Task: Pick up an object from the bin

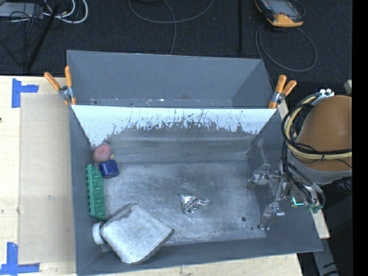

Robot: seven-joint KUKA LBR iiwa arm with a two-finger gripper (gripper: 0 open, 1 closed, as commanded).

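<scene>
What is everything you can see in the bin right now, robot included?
bin: one, grey metal, centre of the view
ball: one, pink, far left corner of the floor
block: one, blue, small, right beside the ball
ridged strip: one, green, along the left wall
bottle: one, flat, whitish grey with a white cap, lying in the near left corner
foil scrap: one, silver, crumpled, alone mid-floor
hand: one, metal, low by the right wall, over bare floor
arm: one, orange cover with cables, at the right rim
</scene>
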